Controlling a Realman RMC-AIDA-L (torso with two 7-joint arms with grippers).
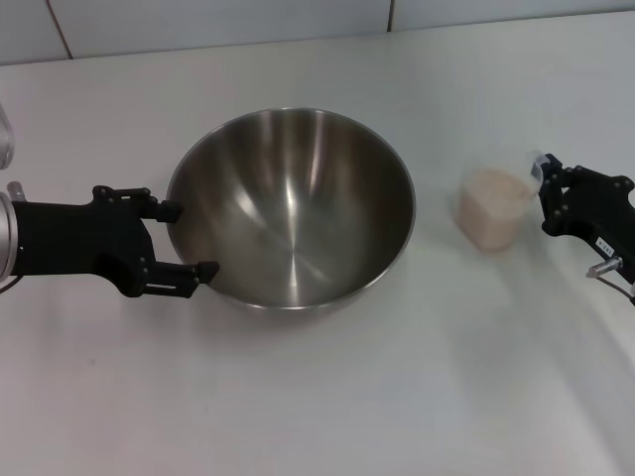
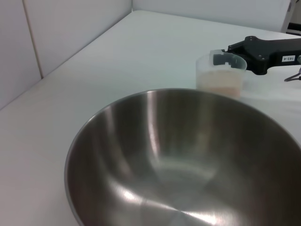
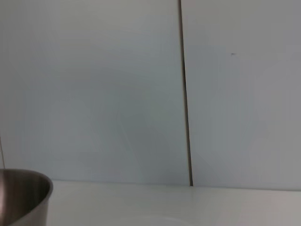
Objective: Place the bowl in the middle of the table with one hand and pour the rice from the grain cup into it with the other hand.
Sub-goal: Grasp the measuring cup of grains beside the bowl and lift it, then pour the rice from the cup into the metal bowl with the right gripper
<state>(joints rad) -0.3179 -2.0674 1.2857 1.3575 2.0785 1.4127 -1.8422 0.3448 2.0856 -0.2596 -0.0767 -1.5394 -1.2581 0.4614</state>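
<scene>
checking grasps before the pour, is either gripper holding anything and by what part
The left gripper has its open fingers at the bowl's left rim. The right gripper is holding the grain cup by its right rim.

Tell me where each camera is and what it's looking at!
Head view: up on the robot's head, looking forward and down at the table; it shows the bowl, the grain cup, the left gripper at the bowl's rim and the right gripper at the cup.
Left wrist view: on the left arm, looking across the bowl toward the cup and the right gripper.
Right wrist view: on the right arm, facing the wall; no robot parts show.
All three views share the bowl.
</scene>
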